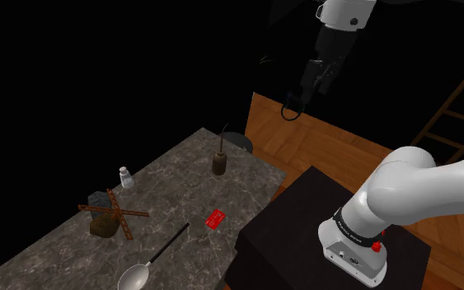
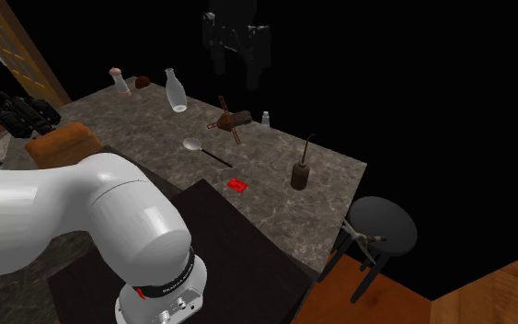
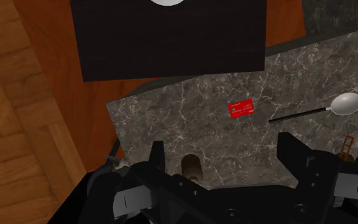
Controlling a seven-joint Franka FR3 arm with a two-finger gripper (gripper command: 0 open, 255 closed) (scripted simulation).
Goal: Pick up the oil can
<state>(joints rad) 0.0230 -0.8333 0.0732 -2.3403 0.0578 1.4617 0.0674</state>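
The oil can [image 1: 220, 161] is a small dark brown can with a thin spout, standing upright near the marble table's [image 1: 172, 198] end closest to the stool. In the second exterior view the oil can [image 2: 301, 174] stands near the table's right corner. My black gripper [image 1: 314, 78] hangs high in the air, well above and away from the table, and is seen against the black area [image 2: 238, 66]. In the wrist view the gripper [image 3: 224, 156] is open, its fingers [image 3: 157, 156] wide apart with nothing held. Far below them the oil can [image 3: 193, 167] shows from above.
A red card [image 1: 215, 219], a spoon [image 1: 152, 259], a small windmill model [image 1: 106, 218] and a shaker [image 1: 126, 176] lie on the table. A glass bottle [image 2: 177, 92] stands farther along. A round black stool [image 2: 381, 225] stands at the table's end, and the black stand [image 1: 321, 222] is beside it.
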